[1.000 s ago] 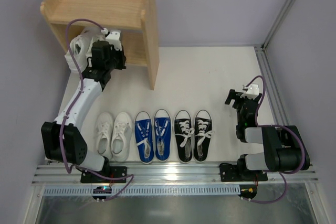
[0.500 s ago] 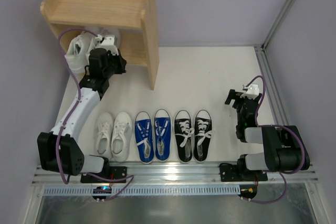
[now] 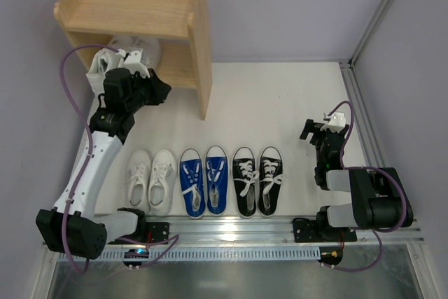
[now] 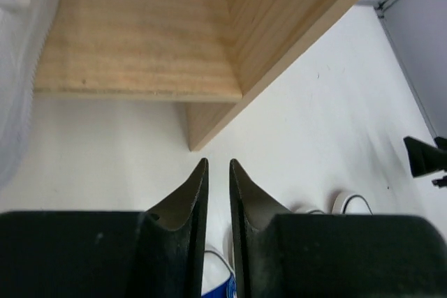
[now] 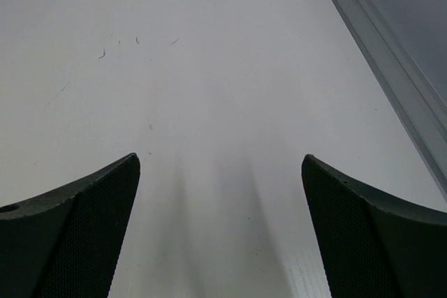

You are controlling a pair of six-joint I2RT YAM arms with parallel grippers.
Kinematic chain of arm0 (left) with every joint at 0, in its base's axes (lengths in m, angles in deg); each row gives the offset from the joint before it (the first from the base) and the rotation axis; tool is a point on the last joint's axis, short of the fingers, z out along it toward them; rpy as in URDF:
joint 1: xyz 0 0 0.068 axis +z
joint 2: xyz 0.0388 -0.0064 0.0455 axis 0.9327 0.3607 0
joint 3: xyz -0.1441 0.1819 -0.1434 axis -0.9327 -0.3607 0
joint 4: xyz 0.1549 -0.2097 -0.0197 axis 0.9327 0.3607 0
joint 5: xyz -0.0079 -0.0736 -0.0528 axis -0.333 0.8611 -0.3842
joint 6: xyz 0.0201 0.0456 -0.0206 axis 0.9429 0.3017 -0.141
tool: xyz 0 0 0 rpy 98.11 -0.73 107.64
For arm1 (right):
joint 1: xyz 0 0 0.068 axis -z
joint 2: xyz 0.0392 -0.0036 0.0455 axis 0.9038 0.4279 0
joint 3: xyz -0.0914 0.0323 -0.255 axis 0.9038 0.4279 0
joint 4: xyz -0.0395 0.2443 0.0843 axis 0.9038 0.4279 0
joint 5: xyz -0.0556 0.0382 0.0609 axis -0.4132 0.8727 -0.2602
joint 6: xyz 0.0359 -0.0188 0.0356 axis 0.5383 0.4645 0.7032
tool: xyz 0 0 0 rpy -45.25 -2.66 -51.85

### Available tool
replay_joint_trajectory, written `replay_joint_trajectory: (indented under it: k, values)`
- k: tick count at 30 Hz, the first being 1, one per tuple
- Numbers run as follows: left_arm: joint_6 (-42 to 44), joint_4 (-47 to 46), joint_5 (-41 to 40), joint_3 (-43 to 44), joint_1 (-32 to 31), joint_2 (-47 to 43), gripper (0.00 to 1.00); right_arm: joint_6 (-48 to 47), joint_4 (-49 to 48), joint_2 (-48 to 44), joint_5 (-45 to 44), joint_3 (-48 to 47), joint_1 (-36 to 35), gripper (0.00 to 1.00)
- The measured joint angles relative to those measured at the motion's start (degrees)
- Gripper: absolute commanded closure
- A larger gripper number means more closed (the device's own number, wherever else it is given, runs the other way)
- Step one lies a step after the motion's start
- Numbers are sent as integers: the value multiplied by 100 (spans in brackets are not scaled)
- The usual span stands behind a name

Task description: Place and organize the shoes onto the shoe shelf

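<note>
The shoe shelf (image 3: 189,40) stands at the far left corner of the bench (image 3: 280,103). It is a boxy rack of pale, straight-grained wood with a solid side panel and a raised rim round its top board. On its lower tier lie white sneakers, partly hidden. One rounded toe (image 3: 145,48) shows under the top board. More white upper (image 3: 96,73) shows just left of the wrist, and I cannot tell how it lies.

The left arm (image 3: 94,152), in smooth white shells with black joints and a looping purple cable (image 3: 68,61), reaches to that lower tier. In its wrist view the left arm's jaws are two tapered black fingers (image 4: 188,200), a narrow slit apart with nothing between them. They point at the lower board's front edge (image 4: 140,92), with a blurred white sneaker (image 4: 14,68) at the far left.

Six more shoes sit toe-forward in a tidy row near the arms' bases:
- a white pair (image 3: 150,181) of soft rounded lace-ups
- a blue canvas pair (image 3: 203,180) with white laces and toe caps
- a black canvas pair (image 3: 257,180) trimmed the same

The right arm (image 3: 364,201) is folded up at the right edge. The right arm's jaws are spread wide and empty, their textured dark pads (image 5: 70,235) over the matt white bench, which shows faint scuffs.
</note>
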Motion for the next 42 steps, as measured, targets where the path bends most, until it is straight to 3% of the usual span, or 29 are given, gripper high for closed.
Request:
replay_joint_trajectory:
  k: [7, 8, 9, 10, 16, 25, 32, 38, 42]
  values:
    - [-728, 87, 122, -804, -13, -330, 61, 0, 0, 0, 0, 0, 0, 3]
    - [-811, 83, 129, -918, -13, -461, 41, 2, 0, 0, 0, 0, 0, 3]
    - [-874, 52, 125, -1047, -13, -643, 13, 2, 0, 0, 0, 0, 0, 3]
    - [-927, 35, 114, -1161, -15, -811, 1, 0, 0, 0, 0, 0, 0, 3]
    - [-1333, 101, -87, -1460, -35, -1759, 0, 0, 0, 0, 0, 0, 0, 3]
    - [-2247, 81, -402, -2004, -205, -2116, 0, 2, 0, 0, 0, 0, 0, 2]
    - [-3106, -1121, -568, -3359, -839, -2297, 0, 0, 0, 0, 0, 0, 0, 3]
    - [-3064, -837, -20, -2437, -844, -1252, 0, 0, 0, 0, 0, 0, 0, 3]
    - [-3139, -1034, 507, -2194, -844, -1285, 0, 2, 0, 0, 0, 0, 0, 2]
